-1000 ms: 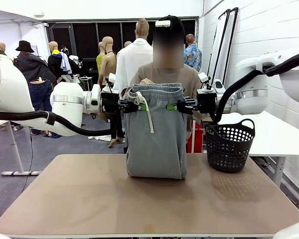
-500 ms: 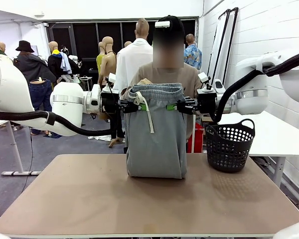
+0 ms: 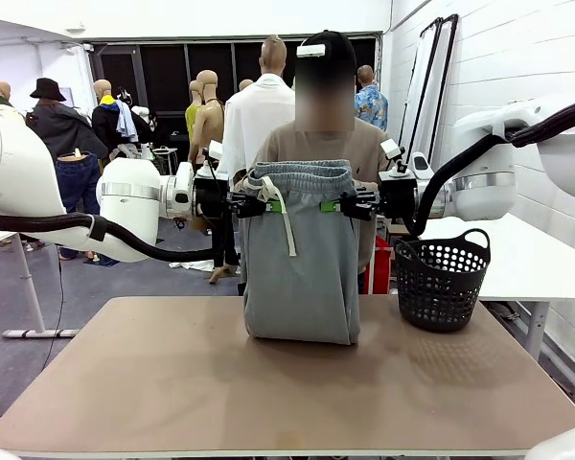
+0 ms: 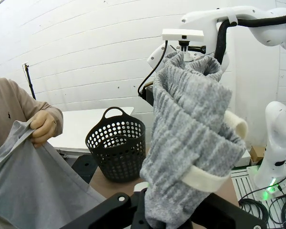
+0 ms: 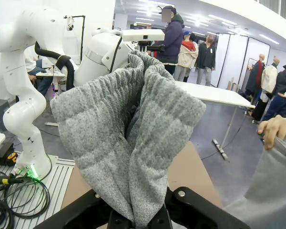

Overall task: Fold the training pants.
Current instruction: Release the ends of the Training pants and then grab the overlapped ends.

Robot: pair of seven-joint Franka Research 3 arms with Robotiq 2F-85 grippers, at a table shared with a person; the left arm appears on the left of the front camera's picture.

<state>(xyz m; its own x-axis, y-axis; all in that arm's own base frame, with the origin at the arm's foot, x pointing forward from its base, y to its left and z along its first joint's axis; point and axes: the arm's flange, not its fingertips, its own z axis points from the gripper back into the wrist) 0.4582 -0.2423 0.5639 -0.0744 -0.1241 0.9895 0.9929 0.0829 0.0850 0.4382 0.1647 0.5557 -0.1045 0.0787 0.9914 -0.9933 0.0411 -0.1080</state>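
Training pants (image 3: 300, 259) | gripped: left gripper (image 3: 272, 205), right gripper (image 3: 328, 205) | wrist views: person's hand (image 4: 44, 128)

White arms, black grippers.
The left arm (image 3: 125, 206) and right arm (image 3: 489, 182) have rounded white shells, silver joint rings and thick black cables (image 3: 38, 222); the left gripper (image 3: 271, 205) and right gripper (image 3: 328, 205) are black with green pads.

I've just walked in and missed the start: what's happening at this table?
Both robot arms hold the grey training pants up by the waistband: the left gripper is shut on one side, the right gripper on the other. The pants hang doubled down to the table. A person's hand holds grey cloth behind them. A black basket stands nearby.
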